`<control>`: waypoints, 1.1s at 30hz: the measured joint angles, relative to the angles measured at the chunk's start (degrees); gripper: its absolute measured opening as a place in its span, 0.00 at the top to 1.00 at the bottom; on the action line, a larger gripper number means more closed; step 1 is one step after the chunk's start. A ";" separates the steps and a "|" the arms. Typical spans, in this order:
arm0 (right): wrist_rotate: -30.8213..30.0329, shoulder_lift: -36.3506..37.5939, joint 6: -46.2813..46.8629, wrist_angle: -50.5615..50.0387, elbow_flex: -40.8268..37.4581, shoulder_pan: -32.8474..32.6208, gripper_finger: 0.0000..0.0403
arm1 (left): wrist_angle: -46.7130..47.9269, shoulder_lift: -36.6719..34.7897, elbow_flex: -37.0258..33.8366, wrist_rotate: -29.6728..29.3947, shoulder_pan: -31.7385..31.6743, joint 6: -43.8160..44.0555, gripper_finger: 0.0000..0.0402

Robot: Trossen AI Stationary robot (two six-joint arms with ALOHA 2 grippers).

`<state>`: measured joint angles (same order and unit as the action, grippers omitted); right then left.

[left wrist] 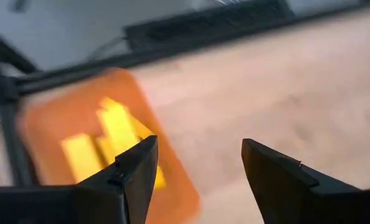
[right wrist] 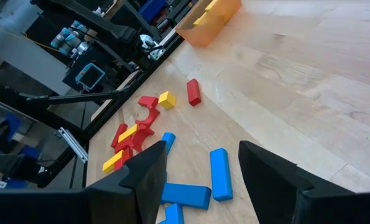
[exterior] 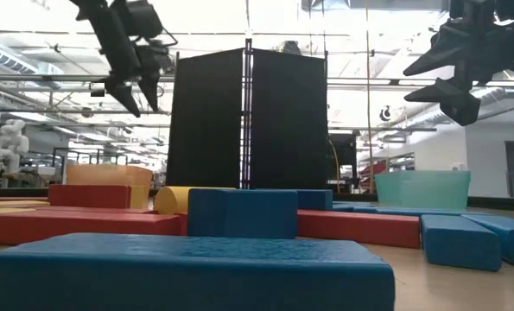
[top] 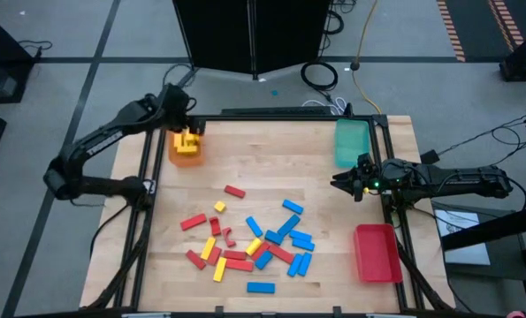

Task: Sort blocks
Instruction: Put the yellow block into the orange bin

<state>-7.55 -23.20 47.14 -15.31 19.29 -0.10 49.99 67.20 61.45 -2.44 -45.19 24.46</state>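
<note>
Blocks: red, yellow and blue pieces scattered loose on the tabletop, in the middle toward its near edge; none held by either arm.
Yellow blocks in tray: a few lie inside the orange tray at the far left corner of the tabletop.
Left gripper: above the orange tray, fingers parted with a clear gap, nothing between them and touching nothing.
Right gripper: over the right edge of the tabletop, just nearer than the teal tray, pointing toward the middle; fingers apart, empty.
Teal tray: far right corner.
Red tray: near right corner.
Writing: none legible on the blocks, trays or arms.
</note>
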 joint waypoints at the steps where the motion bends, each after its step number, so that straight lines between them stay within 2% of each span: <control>1: 0.01 0.00 -0.01 0.01 0.01 0.00 0.52 | 0.75 -0.43 0.00 1.26 1.67 -1.31 0.43; 5: 0.02 0.01 -0.01 0.02 0.01 0.00 0.52 | 2.79 -0.81 0.00 5.76 9.41 -9.06 0.43; 8: 0.02 0.01 0.05 0.02 0.01 0.00 0.52 | 3.10 -0.81 0.00 6.78 15.55 -13.76 0.43; 16: 0.04 0.00 0.19 0.02 0.00 0.00 0.52 | 2.02 0.29 0.04 5.65 30.88 -18.04 0.43; 23: 0.09 0.00 0.55 0.15 0.02 0.00 0.52 | -0.33 3.65 0.04 2.23 42.99 -27.07 0.43; 28: 0.11 -0.02 1.20 0.15 0.00 0.00 0.52 | -0.15 8.15 0.04 1.54 48.50 -32.29 0.43; 33: 0.11 0.00 1.26 0.17 0.02 0.00 0.52 | -0.15 12.54 0.04 0.37 49.50 -33.88 0.43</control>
<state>-7.44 -23.20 48.40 -15.14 19.31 -0.10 49.84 79.73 61.49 -2.07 4.32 -9.42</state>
